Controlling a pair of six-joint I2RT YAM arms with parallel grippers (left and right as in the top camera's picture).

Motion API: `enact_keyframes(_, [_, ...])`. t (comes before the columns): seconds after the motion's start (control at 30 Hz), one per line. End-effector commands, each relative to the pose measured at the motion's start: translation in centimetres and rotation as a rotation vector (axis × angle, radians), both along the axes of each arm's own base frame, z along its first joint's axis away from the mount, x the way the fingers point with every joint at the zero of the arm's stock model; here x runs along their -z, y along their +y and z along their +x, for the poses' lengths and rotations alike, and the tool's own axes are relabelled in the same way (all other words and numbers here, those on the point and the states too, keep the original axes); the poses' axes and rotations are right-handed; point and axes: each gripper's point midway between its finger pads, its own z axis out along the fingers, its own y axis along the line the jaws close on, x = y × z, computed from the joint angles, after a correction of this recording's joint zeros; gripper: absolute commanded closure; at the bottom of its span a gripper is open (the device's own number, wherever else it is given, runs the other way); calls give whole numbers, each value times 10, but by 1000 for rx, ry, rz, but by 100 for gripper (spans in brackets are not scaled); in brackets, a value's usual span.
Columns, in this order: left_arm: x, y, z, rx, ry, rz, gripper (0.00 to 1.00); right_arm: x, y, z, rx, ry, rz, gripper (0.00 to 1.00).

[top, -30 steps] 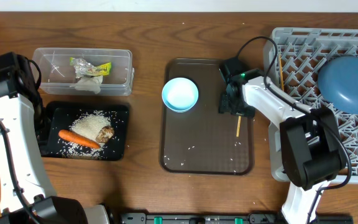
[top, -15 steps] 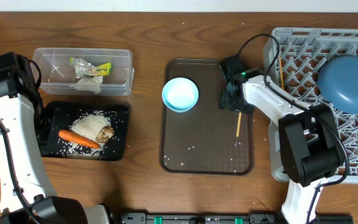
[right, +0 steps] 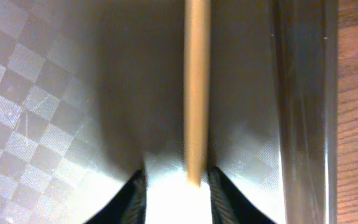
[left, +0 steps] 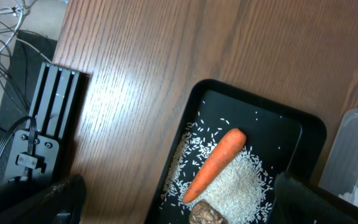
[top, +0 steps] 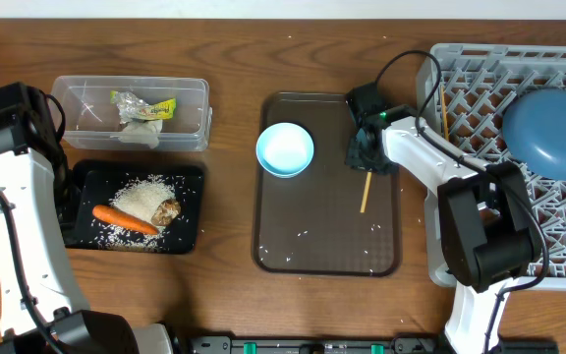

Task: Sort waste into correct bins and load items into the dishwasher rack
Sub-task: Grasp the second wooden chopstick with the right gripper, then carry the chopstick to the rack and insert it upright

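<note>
Overhead light: bright and even, coming from above; the picture is sharp all over.
Overhead shadows: soft, faint ones on the table (top: 224, 59) next to the arms.
Shine: small white glints on the clear tub (top: 199, 93); a dull shine on the brown tray (top: 312, 236).
Left wrist glare: a big pale patch on the wood; the carrot (left: 213, 165) is sharp.
Left wrist blur: the left gripper (left: 180, 182) tips are dark and fuzzy in the bottom corners.
Right wrist blur: very close up; the chopstick (right: 196, 93) looks soft.
Right wrist shadow: dark on both sides of the chopstick; a bright white spot between the right gripper (right: 177, 177) tips.
</note>
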Motion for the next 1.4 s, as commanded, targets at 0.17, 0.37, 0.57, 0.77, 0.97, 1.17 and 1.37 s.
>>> enact_keyframes(0.17, [1, 3, -3, -17, 13, 12, 2, 41, -20, -26, 25, 127, -66, 89])
enact_keyframes(0.37, [1, 3, -3, -17, 13, 12, 2, 41, -20, -26, 24, 127, -66, 99])
enact_keyframes(0.57, [0, 3, -3, -17, 13, 12, 2, 42, -15, -28, 17, 134, -48, 99])
enact_keyframes(0.77, [0, 3, -3, -17, 13, 12, 2, 39, -6, -31, 30, 146, 4, 99])
enact_keyframes(0.97, [0, 3, -3, -17, 13, 12, 2, 11, -5, -20, 25, 83, 53, 99])
enact_keyframes(1.17, [0, 3, -3, -17, 13, 12, 2, -42, -19, 1, 0, -51, 104, 99])
enact_keyframes(1.37, [0, 3, -3, -17, 13, 12, 2, -104, -43, 14, -97, -201, 164, 99])
